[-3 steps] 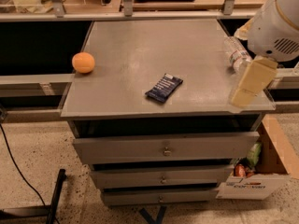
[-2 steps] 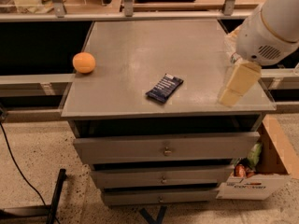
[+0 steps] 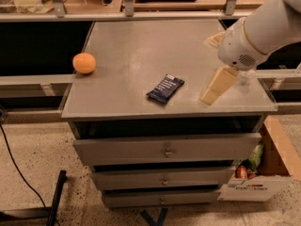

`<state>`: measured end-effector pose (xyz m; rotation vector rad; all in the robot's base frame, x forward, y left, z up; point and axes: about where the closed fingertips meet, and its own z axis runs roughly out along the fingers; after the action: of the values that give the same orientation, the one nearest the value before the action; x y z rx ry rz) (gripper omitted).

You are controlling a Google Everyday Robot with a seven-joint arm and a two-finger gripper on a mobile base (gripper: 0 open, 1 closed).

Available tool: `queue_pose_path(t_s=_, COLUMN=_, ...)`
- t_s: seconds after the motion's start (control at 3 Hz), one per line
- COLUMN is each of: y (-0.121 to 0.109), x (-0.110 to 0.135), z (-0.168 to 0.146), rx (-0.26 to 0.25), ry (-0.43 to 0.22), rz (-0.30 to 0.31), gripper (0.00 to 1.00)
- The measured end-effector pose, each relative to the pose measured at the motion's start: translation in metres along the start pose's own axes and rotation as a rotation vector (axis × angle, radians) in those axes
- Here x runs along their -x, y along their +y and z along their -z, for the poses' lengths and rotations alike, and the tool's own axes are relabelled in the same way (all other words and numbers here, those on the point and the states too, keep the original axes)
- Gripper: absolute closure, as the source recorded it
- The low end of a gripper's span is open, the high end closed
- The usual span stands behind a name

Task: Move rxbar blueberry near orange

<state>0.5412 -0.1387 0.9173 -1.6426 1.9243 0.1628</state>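
The rxbar blueberry (image 3: pixel 165 88), a flat dark navy bar with white print, lies at an angle on the grey cabinet top (image 3: pixel 141 46), near the middle front. The orange (image 3: pixel 84 63) sits at the left edge of the top, well apart from the bar. My gripper (image 3: pixel 214 89) hangs from the white arm (image 3: pixel 256 32) at the right, pointing down and to the left, its cream tip well above the top about a hand's width right of the bar. It holds nothing that I can see.
A clear plastic bottle (image 3: pixel 244 76) shows partly behind the arm near the right edge. Below the top are three drawers (image 3: pixel 164 149). An open cardboard box (image 3: pixel 270 168) with packets stands on the floor at the right. A black cable (image 3: pixel 19 168) runs at the left.
The arm and gripper have moved left and down over the cabinet top, closer to the bar. The bar and the orange have not moved.
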Motion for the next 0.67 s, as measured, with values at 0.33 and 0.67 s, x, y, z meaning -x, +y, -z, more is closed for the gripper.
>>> queue_pose_path(t_s=0.33, y=-0.008, x=0.016, z=-0.024, rx=0.049, ry=-0.068, rz=0.01, gripper=0.0)
queue_pose_path(t_s=0.67, y=-0.011, x=0.027, z=-0.048, rx=0.096, ry=-0.094, rz=0.002, gripper=0.0)
